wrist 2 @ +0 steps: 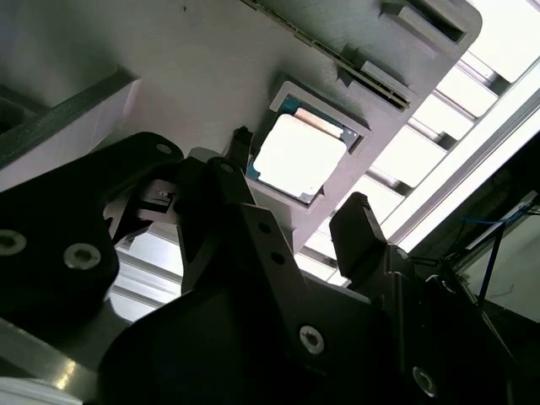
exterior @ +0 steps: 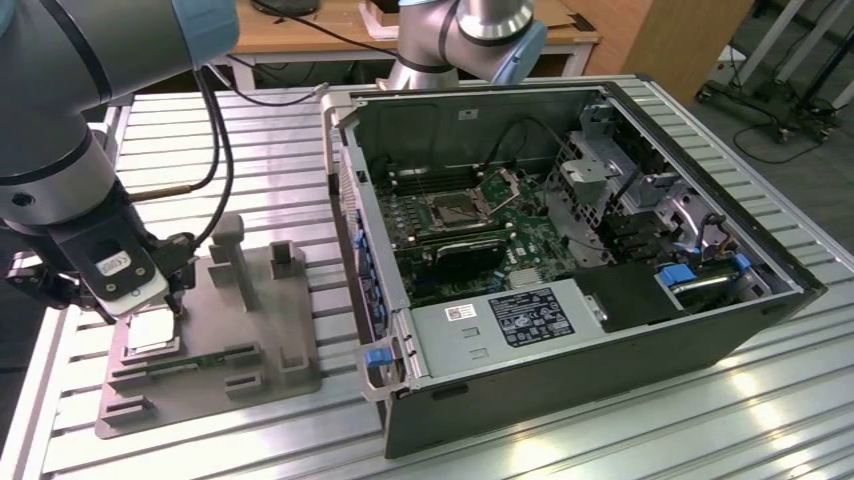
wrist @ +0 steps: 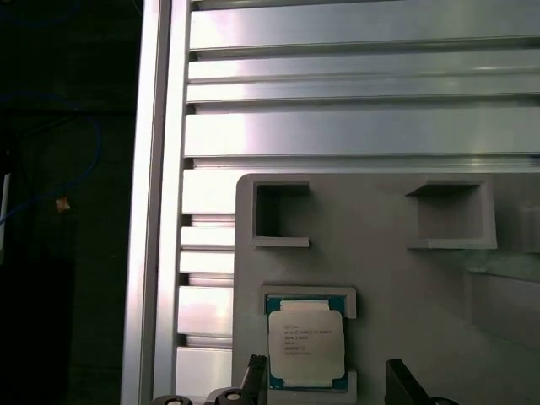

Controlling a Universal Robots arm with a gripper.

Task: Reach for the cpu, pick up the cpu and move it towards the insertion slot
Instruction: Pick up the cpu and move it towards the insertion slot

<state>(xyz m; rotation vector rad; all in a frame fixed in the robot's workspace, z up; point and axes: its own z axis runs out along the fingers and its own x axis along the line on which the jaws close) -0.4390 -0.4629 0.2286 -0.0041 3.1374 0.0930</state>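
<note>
Gripper: hangs over the cpu's recess in the fixture, fingers spread wide. Seen in both wrist views and low on the arm in the exterior view.
Fingers: one on each side of the cpu, the gap wider than the chip. No contact with it shows.
Cpu: lies flat, silver top up, in a square recess of the fixture close to the fixture's edge. A thin green border shows around the metal top. It sits between the fingers in the second wrist view and right under the gripper in the exterior view.
Fixture: grey plastic block lying flat on the table. Two open square recesses lie farther in from the cpu's recess. Its pale face also shows in the second wrist view.
Stick: long green memory strip lying in a groove of the fixture, just beside the cpu's recess.
Table: ribbed aluminium slats under and around the fixture.
Case: open computer case lying on its side, next to the fixture on the exterior view's right.
Slot: square silver socket with a dark centre on the board inside the case, well apart from the fixture. Its metal frame stands hinged up.
</note>
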